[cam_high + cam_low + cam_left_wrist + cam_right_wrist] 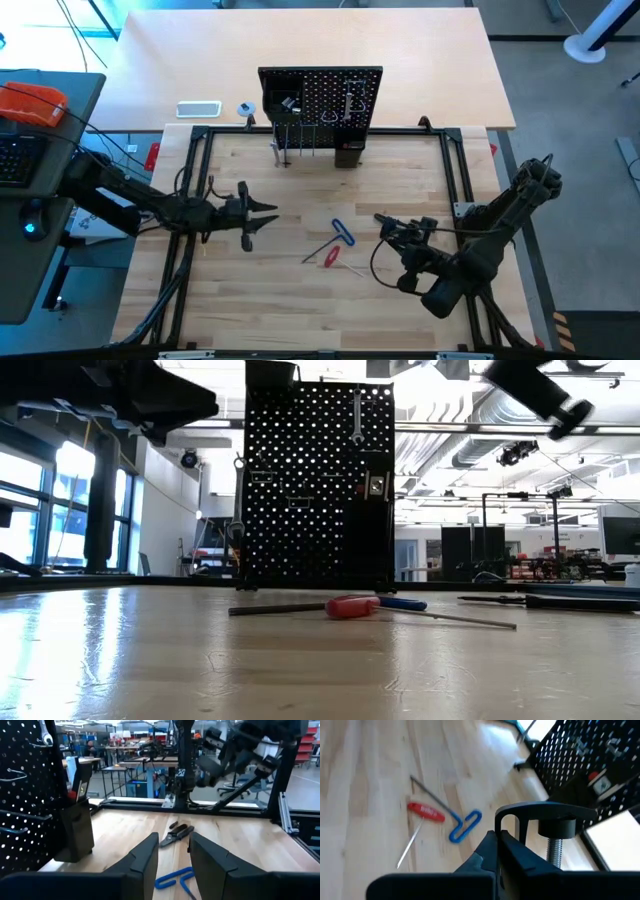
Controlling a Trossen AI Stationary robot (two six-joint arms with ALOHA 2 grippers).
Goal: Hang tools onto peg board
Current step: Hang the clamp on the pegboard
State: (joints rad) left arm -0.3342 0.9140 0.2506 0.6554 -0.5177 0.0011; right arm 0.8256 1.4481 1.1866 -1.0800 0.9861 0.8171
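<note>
The right gripper (495,851), fingers pinched on the black C-clamp (547,827), faces the peg board (320,103) at the tabletop's far edge, likely to hang it. The left gripper (262,218), fingers slightly apart and empty, waits near the left edge.

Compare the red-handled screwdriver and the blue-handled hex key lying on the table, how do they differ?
The red-handled screwdriver has a stubby, straight red grip set crosswise to its thin shaft; the blue-handled hex key has a looped blue grip set crosswise, making a T. The screwdriver lies nearer the table's front edge, the hex key closer to the peg board. Both lie flat, side by side, and neither gripper holds them.
</note>
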